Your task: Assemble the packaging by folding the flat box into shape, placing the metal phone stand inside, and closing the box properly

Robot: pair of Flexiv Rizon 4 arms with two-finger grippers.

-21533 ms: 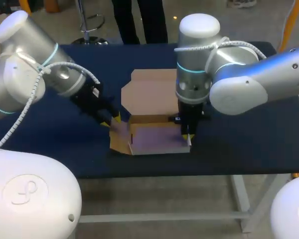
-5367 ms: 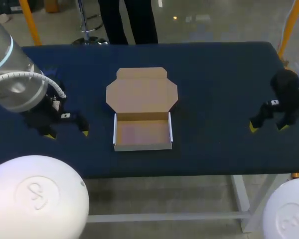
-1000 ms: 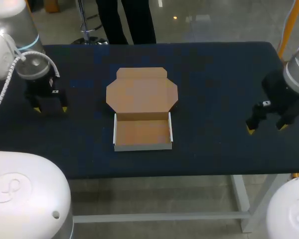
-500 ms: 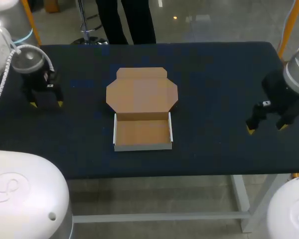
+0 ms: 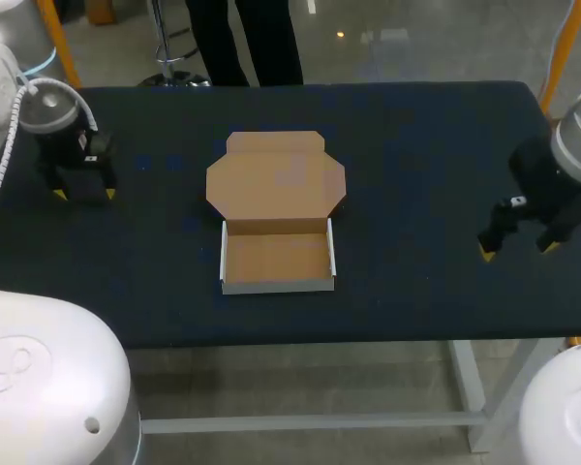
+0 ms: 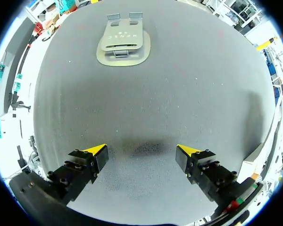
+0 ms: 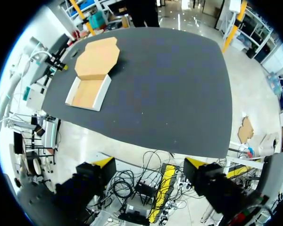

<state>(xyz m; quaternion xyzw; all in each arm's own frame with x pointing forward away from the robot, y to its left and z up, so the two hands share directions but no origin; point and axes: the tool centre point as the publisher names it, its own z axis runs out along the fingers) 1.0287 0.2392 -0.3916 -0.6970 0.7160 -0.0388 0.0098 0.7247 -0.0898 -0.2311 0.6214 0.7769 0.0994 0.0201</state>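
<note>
Nearest the front edge of the table (image 5: pixel 416 145), about midway along it: the box (image 5: pixel 277 260), folded into a shallow tray, walls up, nothing inside. Just beyond, joined to the tray's far wall: the lid (image 5: pixel 276 182), lying flat and open toward the far edge.

Level with the tray, at the right edge: the right gripper (image 5: pixel 516 248), fingers spread, holding nothing, hanging partly past the edge, well apart from the box. No part in the step at hand, by the look of it; best kept there, out of the way.

Farther back, at the left edge: the left gripper (image 5: pixel 83 195), pointing down at the tabletop, yellow tips wide apart, nothing between them. Ahead of those fingers in the left wrist view, well apart from them, resting on the table: the metal phone stand (image 6: pixel 122 43), apparently lying flat, untouched. Not to be seen in the head view, probably hidden behind the arm.

Judged step: fetching the stand. To do it well: bring the left gripper forward over the stand, centre the open fingers across its narrower width, come down low enough to catch the thin plate by its edges, close firmly, watch for slipping on smooth metal. Lift level, carry over the tray, lower flat between the walls without knocking them outward. Only then fold the lid over and tuck in its front flap.
</note>
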